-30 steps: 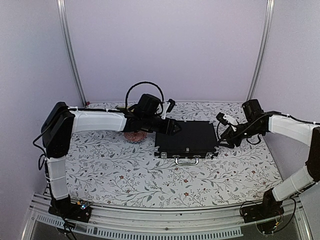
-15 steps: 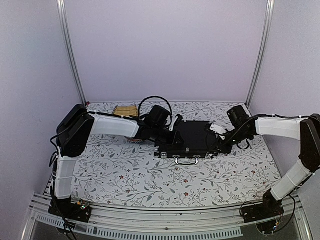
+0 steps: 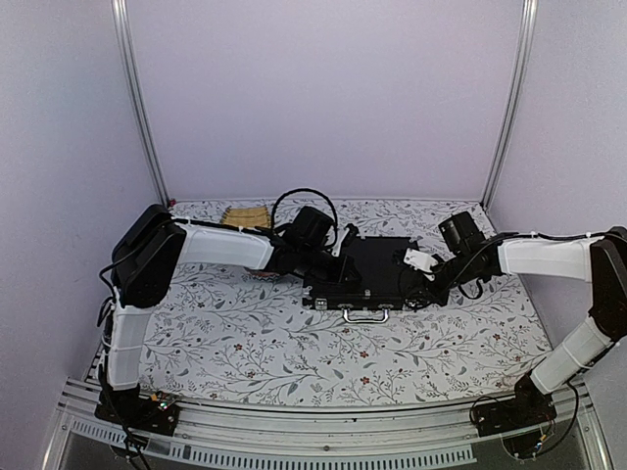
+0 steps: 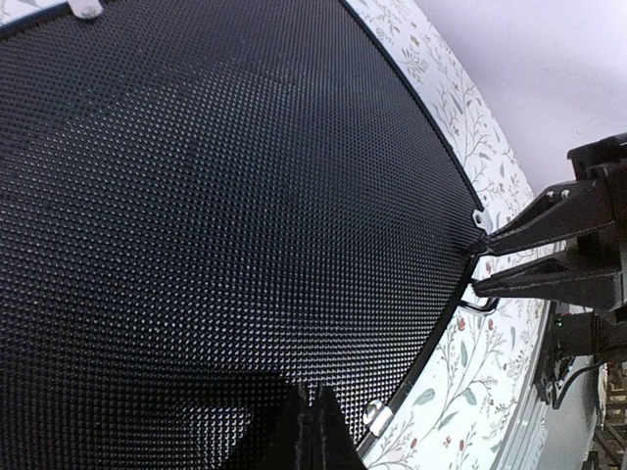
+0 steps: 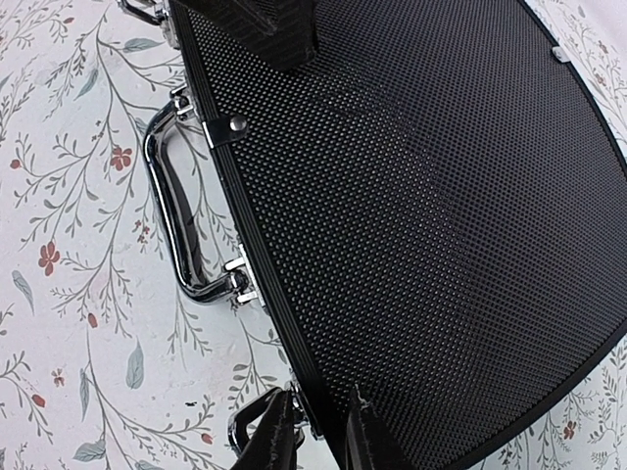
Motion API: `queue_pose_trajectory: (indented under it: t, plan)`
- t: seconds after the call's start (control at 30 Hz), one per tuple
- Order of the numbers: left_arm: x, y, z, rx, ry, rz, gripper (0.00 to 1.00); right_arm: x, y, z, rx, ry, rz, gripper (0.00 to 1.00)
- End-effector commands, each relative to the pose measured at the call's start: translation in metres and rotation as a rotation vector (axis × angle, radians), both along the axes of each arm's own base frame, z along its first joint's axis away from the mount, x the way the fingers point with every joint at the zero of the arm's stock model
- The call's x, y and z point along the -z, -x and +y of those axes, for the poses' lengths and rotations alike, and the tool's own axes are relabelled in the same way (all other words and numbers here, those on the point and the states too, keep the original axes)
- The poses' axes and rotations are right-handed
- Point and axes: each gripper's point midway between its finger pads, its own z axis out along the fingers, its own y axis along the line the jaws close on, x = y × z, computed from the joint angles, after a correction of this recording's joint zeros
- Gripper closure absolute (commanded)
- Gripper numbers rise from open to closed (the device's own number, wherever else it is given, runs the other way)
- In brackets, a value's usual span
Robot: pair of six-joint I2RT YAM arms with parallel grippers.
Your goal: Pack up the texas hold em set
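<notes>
- The black rectangular briefcase (image 3: 372,266) with the dimpled lid lies flat and shut on the floral-patterned table (image 3: 245,343). It sits about mid-width and toward the far side, between my two arms.
- Its curved silver handle (image 5: 168,211) is on the long front edge, the one facing my bases, and lies low over the table cloth.
- My left tool (image 4: 312,431) extends from the left over the left part of the lid. Its two dark fingertips (image 4: 291,446) are together, with only a thin seam between them.
- That tip is down at the dimpled surface, near the front rim. I cannot tell whether it actually presses on the lid.
- My right tool (image 5: 319,406) is at the front right part of the case. Its fingers (image 5: 269,436) are apart, one on the table side of the front rim and one over the lid, so the rim runs through the gap.
- The gap is wider than the rim, and I cannot see the fingers pinching it.
- A small silver latch (image 5: 245,423) shows just outside the table-side finger.
- In the left wrist view, the right tool's two fingers point at the case's corner, one above the other, with open space between them.
- A tan slatted mat (image 3: 245,214) lies near the table's far edge, behind my left arm and apart from the briefcase.
</notes>
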Motion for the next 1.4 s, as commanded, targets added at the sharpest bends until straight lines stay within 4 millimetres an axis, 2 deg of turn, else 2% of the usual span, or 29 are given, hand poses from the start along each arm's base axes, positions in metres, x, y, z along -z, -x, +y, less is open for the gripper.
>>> queue_pose_trajectory:
  t: [0.0,0.17,0.3,0.47,0.57,0.8,1.07,1.1,1.2,1.3,1.37]
  plan:
    - [0.025,0.005,0.004,-0.001,-0.050,0.048,0.99,0.020,0.042,-0.013,-0.031,0.070,0.123,0.80]
    - [0.025,0.004,0.004,-0.005,-0.049,0.048,0.99,0.011,0.048,-0.013,-0.041,0.052,0.113,0.80]
    - [0.026,0.003,0.003,-0.002,-0.050,0.049,0.99,0.016,0.052,-0.012,-0.057,0.059,0.126,0.80]
    - [0.027,0.003,0.005,-0.003,-0.053,0.052,0.99,0.032,0.037,-0.010,-0.020,0.086,0.134,0.80]
    - [0.027,0.003,0.005,-0.004,-0.053,0.052,0.99,0.034,0.028,-0.007,0.002,0.087,0.133,0.84]
    - [0.026,0.004,0.008,-0.008,-0.055,0.048,0.99,0.056,0.018,-0.012,0.038,0.144,0.143,0.84]
    - [0.026,0.004,0.007,-0.007,-0.046,0.049,0.98,0.034,-0.010,-0.012,0.123,0.108,-0.008,0.82]
    - [0.026,0.004,0.007,-0.006,-0.045,0.049,0.98,0.033,-0.011,-0.012,0.130,0.102,-0.019,0.78]
    - [0.026,0.004,0.008,-0.006,-0.045,0.047,0.98,0.031,0.001,-0.009,0.094,0.079,0.024,0.74]
    - [0.027,0.004,0.009,-0.006,-0.047,0.050,0.98,0.028,0.029,-0.008,0.001,0.076,0.099,0.65]
    - [0.027,0.004,0.009,-0.006,-0.045,0.050,0.98,0.022,0.042,-0.014,-0.055,0.092,0.090,0.57]
